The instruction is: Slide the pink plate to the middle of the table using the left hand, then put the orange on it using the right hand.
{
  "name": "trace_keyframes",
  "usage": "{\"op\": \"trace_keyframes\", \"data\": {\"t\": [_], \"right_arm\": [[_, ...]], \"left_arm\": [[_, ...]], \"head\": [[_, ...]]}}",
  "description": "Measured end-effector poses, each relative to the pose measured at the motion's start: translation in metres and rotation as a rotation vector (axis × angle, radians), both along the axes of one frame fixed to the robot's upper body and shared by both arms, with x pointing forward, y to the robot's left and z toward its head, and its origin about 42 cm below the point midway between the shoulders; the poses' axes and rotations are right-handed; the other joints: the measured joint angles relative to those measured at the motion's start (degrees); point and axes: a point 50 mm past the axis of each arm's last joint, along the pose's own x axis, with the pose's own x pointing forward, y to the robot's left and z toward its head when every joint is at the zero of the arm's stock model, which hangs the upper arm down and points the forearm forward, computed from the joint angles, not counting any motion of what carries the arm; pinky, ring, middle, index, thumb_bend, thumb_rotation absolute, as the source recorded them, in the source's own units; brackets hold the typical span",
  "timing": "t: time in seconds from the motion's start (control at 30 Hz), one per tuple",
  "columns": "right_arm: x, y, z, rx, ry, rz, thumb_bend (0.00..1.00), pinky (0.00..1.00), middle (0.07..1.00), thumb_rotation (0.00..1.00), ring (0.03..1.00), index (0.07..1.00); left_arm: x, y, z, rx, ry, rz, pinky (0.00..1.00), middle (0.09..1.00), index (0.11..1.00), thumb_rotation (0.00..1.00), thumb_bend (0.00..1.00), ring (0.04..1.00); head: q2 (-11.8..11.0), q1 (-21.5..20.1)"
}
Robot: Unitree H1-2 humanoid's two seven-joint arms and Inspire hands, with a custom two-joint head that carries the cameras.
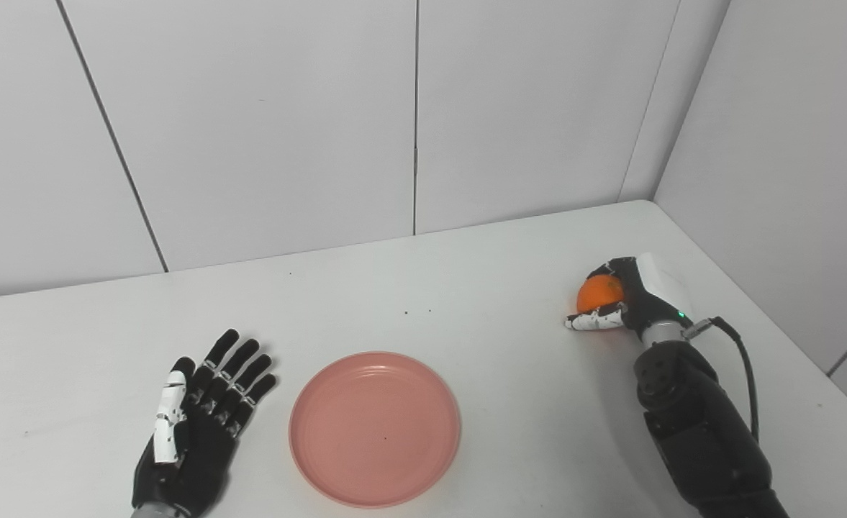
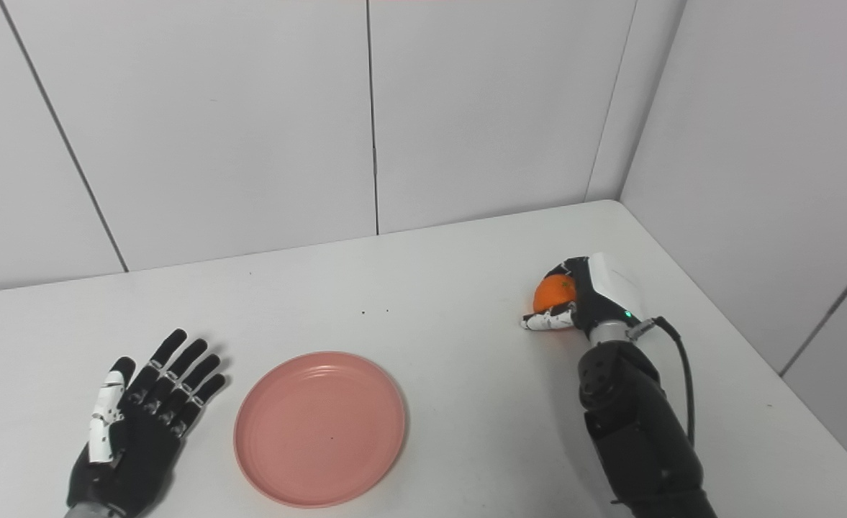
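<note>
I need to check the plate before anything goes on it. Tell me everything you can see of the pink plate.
The pink plate is round and shallow, with a low raised rim and faint concentric rings; it looks like matte plastic. It lies flat and upright near the front edge of the white table, with nothing on it but a tiny dark speck near its middle. Nothing touches it: the open left hand rests beside it with a gap between, and the right hand with the orange is well off to the other side.

White table set into corner; pale grey panelled walls with dark vertical seams; even, soft light.
</note>
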Motion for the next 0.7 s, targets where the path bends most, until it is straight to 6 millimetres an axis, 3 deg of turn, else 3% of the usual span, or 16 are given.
{"op": "trace_keyframes", "data": {"t": [0.03, 0.13, 0.3, 0.7], "right_arm": [[0.000, 0.000, 0.001, 0.001, 0.000, -0.001, 0.53, 0.45, 0.538, 0.05, 0.508, 0.481], [-0.002, 0.000, 0.002, 0.003, 0.001, -0.005, 0.53, 0.40, 0.506, 0.00, 0.466, 0.479], [-0.010, 0.007, 0.008, 0.012, -0.034, 0.002, 0.53, 0.37, 0.486, 0.00, 0.446, 0.485], [-0.026, 0.033, 0.064, -0.025, -0.242, 0.062, 0.53, 0.43, 0.498, 0.00, 0.485, 0.477]], "left_arm": [[0.000, 0.000, 0.000, 0.000, 0.000, 0.000, 0.88, 0.888, 0.887, 1.00, 0.32, 0.879], [0.000, 0.000, 0.000, 0.000, 0.000, 0.000, 0.88, 0.885, 0.884, 1.00, 0.32, 0.878], [0.000, 0.000, 0.000, 0.000, -0.001, -0.001, 0.88, 0.887, 0.887, 1.00, 0.32, 0.879], [-0.001, -0.003, 0.001, 0.001, 0.001, 0.006, 0.88, 0.882, 0.879, 1.00, 0.33, 0.876]], "head": [[0.00, 0.00], [0.09, 0.27], [0.09, 0.53], [0.35, 1.76]]}}
